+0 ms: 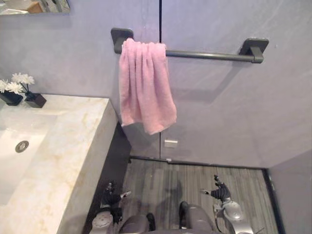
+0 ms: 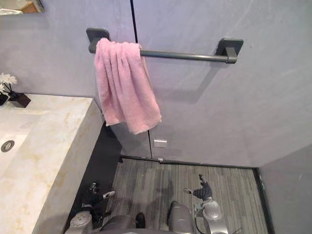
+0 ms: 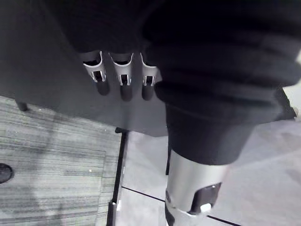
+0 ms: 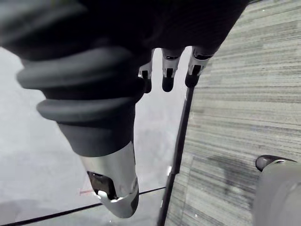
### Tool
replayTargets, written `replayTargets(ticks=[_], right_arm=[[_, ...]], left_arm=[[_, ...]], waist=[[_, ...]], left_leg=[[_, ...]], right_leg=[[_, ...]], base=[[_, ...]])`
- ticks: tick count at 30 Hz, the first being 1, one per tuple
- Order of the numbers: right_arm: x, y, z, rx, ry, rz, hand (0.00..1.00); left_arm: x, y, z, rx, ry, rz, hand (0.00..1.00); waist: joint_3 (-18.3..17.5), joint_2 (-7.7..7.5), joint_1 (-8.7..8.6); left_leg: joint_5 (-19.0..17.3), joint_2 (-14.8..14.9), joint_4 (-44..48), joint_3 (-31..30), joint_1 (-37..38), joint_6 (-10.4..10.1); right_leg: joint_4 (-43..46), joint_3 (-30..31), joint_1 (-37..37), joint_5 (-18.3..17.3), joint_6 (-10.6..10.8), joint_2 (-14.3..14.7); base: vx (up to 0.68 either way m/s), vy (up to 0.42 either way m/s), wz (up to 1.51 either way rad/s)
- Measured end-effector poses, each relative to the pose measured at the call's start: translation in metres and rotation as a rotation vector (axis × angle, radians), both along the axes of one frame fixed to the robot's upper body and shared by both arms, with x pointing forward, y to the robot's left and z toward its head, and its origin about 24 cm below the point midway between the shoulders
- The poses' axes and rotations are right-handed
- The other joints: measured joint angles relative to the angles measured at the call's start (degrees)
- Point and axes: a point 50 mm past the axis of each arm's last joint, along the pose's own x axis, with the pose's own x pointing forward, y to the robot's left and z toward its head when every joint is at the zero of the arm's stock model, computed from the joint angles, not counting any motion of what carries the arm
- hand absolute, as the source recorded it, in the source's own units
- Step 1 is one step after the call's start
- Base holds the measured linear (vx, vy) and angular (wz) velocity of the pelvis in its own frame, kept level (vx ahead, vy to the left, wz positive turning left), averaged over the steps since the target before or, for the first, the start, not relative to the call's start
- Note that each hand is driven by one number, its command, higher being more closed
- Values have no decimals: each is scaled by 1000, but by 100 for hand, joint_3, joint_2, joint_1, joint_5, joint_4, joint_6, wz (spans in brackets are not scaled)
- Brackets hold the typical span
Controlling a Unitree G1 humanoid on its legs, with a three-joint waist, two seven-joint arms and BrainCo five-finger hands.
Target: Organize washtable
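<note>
Hanging low at 7 and 5 o'clock, left hand [image 1: 112, 196] and right hand [image 1: 221, 192] slack-fingered, empty; pink towel [image 1: 145, 87] bunched on bar [image 1: 209, 55] at 12, desk [image 1: 68, 146] at 9; probably best spread evenly, both hands.

Pink towel [image 1: 145, 85] bunched, draped over left end of dark wall rail [image 1: 204, 54], beside marble washtable [image 1: 73, 141].

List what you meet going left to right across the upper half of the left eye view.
White flowers on the counter → pink towel hung over the rail's left end → bare stretch of towel rail → rail's right bracket.
</note>
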Motion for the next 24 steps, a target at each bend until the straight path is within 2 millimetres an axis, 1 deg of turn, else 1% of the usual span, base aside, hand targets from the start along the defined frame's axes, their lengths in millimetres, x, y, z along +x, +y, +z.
replayTargets(ticks=[1,2,3,4,5,6,7,8,9,10,11,13,15,18,19,20,21,23,24], right_arm=[[-2,1,-1,5,3,-3,0],[-7,3,-2,12,10,-9,0],[-13,5,-2,17,9,-9,0],[-15,6,-2,20,13,-11,0],[-18,6,-4,24,21,-20,0],[-17,4,-3,24,17,-32,0],[-16,2,-2,22,12,-36,0],[-15,-1,-2,15,11,-39,0],[-15,-9,-2,-4,18,-49,0],[-16,-10,-3,-2,26,-57,0],[-16,-10,-3,-2,25,-56,0],[-13,-9,-2,0,19,-54,0],[-10,-10,-1,-3,10,-55,0],[-8,-10,1,-4,-5,-52,0],[-8,-11,1,-5,-8,-52,0],[-9,-11,1,-6,-10,-52,0],[-9,-11,1,-6,-10,-52,0],[-9,-12,2,-9,-16,-51,0],[-9,-12,2,-11,-17,-50,0]], left_arm=[[1,-1,0,-4,-3,4,0],[2,-4,1,-17,-14,16,0],[1,-8,2,-30,-22,16,0],[-2,-9,2,-33,-21,19,0],[-8,-10,0,-40,-7,22,0],[-9,-12,-1,-46,-1,23,0],[-8,-13,-1,-48,-4,22,0],[-7,-13,-1,-50,-7,22,0],[-5,-13,0,-51,-11,25,0],[-3,-12,0,-47,-13,26,0],[2,-10,3,-39,-33,21,0],[9,-7,6,-30,-50,14,0],[9,-6,6,-22,-51,3,0],[16,-4,15,-12,-100,-2,0],[22,-4,23,-10,-144,-3,0],[32,-4,35,-10,-216,-4,0],[36,-4,41,-10,-252,-4,0],[51,-3,69,11,-403,4,0],[53,-3,74,15,-430,7,0]], waist=[[6,13,-5],[35,47,10],[74,83,95],[79,82,154],[74,59,159],[78,55,161],[49,141,152],[21,205,147],[25,354,159],[41,300,150],[29,235,151],[27,185,166],[20,169,149],[14,171,147],[13,171,149],[9,168,139],[1,168,137],[-35,172,126],[-57,180,125]], left_leg=[[-58,89,278,30,-113,-92],[-97,346,1292,239,-515,-172],[-83,743,2458,532,-963,-258],[-91,883,2685,616,-1023,-249],[-111,1027,2753,645,-1112,-218],[-96,1058,2242,595,-1153,-237],[30,1034,1518,510,-1119,-318],[209,1000,1061,425,-1081,-343],[674,883,326,206,-889,-367],[729,802,233,217,-794,-353],[764,654,19,209,-686,-334],[753,569,-2,250,-682,-317],[753,506,-52,247,-598,-316],[786,449,-322,237,-353,-274],[841,438,-432,214,-315,-276],[950,417,-608,182,-262,-286],[988,408,-674,161,-252,-294],[1175,353,-1001,111,-168,-324],[1207,353,-1069,111,-146,-323]], right_leg=[[-76,-28,84,-91,-44,50],[-222,-119,298,-130,-77,175],[-338,-138,591,-161,-206,322],[-346,-129,678,-174,-268,358],[-354,-92,822,-230,-290,370],[-355,-21,887,-240,-228,365],[-346,36,879,-261,-186,367],[-326,69,875,-275,-161,375],[-247,188,877,-353,-37,351],[-245,220,881,-352,-17,287],[-402,270,920,-338,53,209],[-569,283,1009,-294,129,95],[-652,280,1106,-289,145,69],[-748,298,1237,-292,160,41],[-772,282,1240,-291,160,13],[-774,252,1229,-290,158,8],[-775,237,1216,-290,158,8],[-808,201,1177,-266,136,15],[-836,202,1178,-249,135,20]], base=[[167,-193,35],[137,-185,15],[142,-171,-1],[155,-114,-24],[208,-55,-30],[256,10,-35],[252,65,-31],[248,147,-31],[202,140,-19],[192,139,-12],[119,87,1],[151,120,1],[106,56,0],[20,3,-1],[-20,-24,9],[-27,-29,11],[-37,-39,13],[-35,-32,8],[-27,-31,-1]])
